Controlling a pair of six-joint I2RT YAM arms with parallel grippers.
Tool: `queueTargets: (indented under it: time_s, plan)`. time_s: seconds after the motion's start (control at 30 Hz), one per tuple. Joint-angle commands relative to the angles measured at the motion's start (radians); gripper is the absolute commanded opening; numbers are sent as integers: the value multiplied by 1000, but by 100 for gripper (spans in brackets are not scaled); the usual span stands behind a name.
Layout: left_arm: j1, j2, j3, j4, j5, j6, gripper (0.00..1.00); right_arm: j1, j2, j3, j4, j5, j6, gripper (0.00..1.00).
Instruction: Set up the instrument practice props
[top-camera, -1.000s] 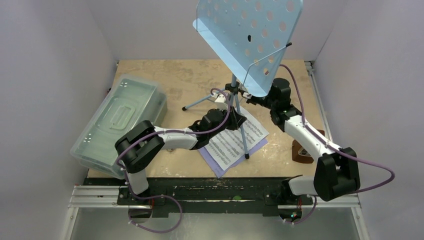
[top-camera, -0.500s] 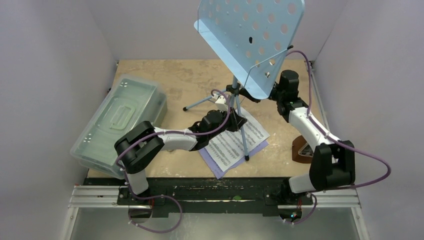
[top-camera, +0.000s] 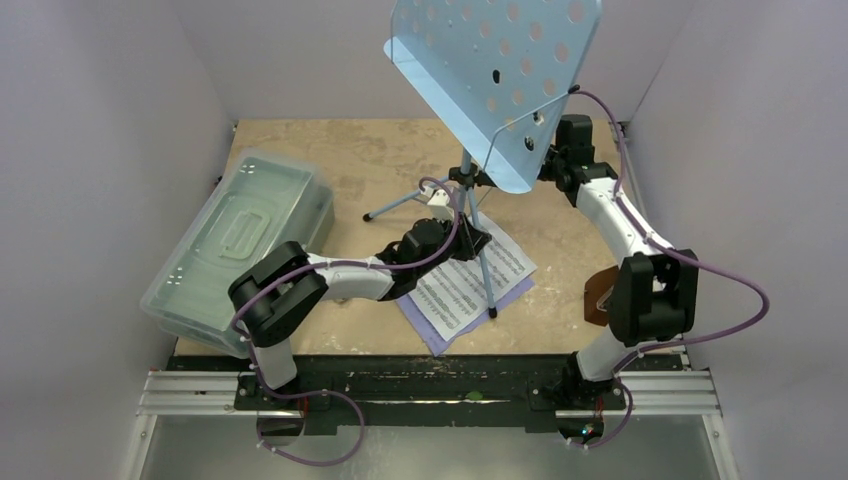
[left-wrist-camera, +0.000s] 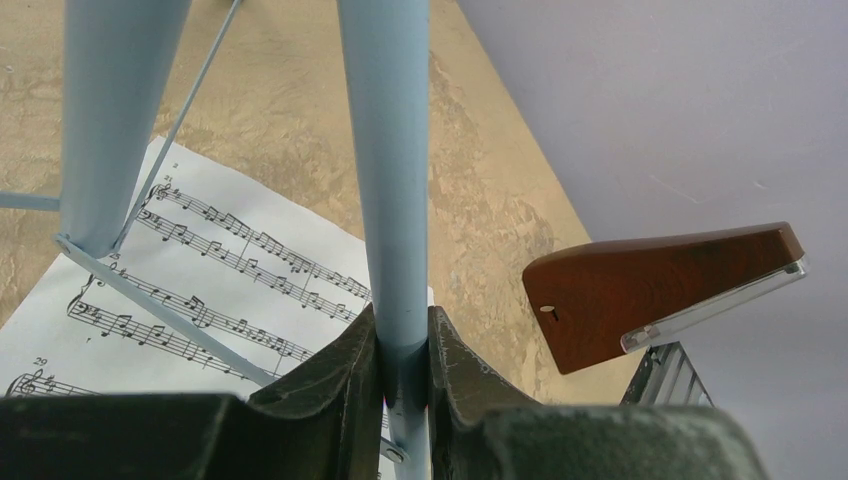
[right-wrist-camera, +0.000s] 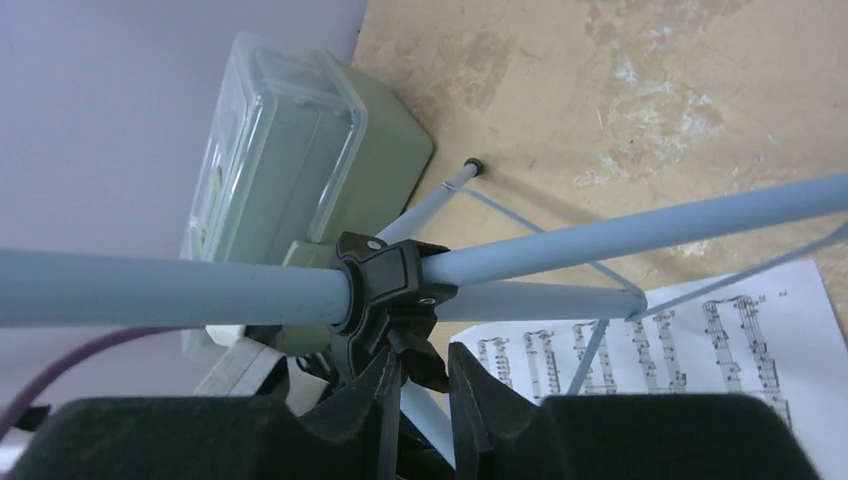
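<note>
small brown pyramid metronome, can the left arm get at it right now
Probably not as things stand. The left gripper is shut on a tube of the light-blue tripod music stand, and the metronome sits beyond that stand, by the right arm. It would need to let go first.

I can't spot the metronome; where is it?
In the top view the metronome sits near the right edge of the table, partly hidden by the right arm, right of the sheet music.
</note>
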Motion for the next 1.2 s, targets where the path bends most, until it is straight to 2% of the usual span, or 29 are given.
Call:
queueTargets:
  time_s: [0.0, 0.07, 0.13, 0.27, 0.4, 0.47, 0.63, 0.7, 0.87, 0.97, 1.07, 1.13, 1.17]
  plan:
    - [-39, -40, 12, -27, 87, 19, 1, -7, -60, 25, 11, 181, 162, 34]
    - [-38, -52, 15, -50, 80, 20, 5, -6, -87, 7, 18, 219, 142, 51]
    - [-35, -67, 19, -70, 84, 23, 9, -5, -115, -12, 18, 241, 110, 64]
    - [-24, -122, 13, -109, 93, 30, 23, -5, -167, -19, -42, 335, 13, 76]
    - [-1, -206, -19, -142, 112, 21, 46, 2, -219, -55, -99, 397, -65, 78]
    - [22, -256, -38, -155, 146, 10, 53, 18, -249, -92, -125, 452, -96, 78]
    - [95, -406, -77, -285, 215, 26, 63, 135, -337, -185, -149, 630, -100, 78]
    - [161, -471, -81, -405, 238, 32, 66, 220, -373, -219, -162, 699, -99, 76]
    - [338, -643, -33, -677, 222, 123, 77, 319, -498, -342, -135, 760, -102, 76]
    - [366, -623, 43, -783, 182, 249, 87, 373, -533, -419, -80, 783, -120, 76]
    - [373, -511, 135, -827, 170, 384, 88, 405, -503, -428, -81, 888, -141, 72]
    - [376, -450, 152, -751, 141, 457, 84, 419, -478, -413, -79, 940, -161, 67]
    - [375, -438, 101, -641, 125, 473, 82, 424, -469, -410, -72, 956, -165, 63]
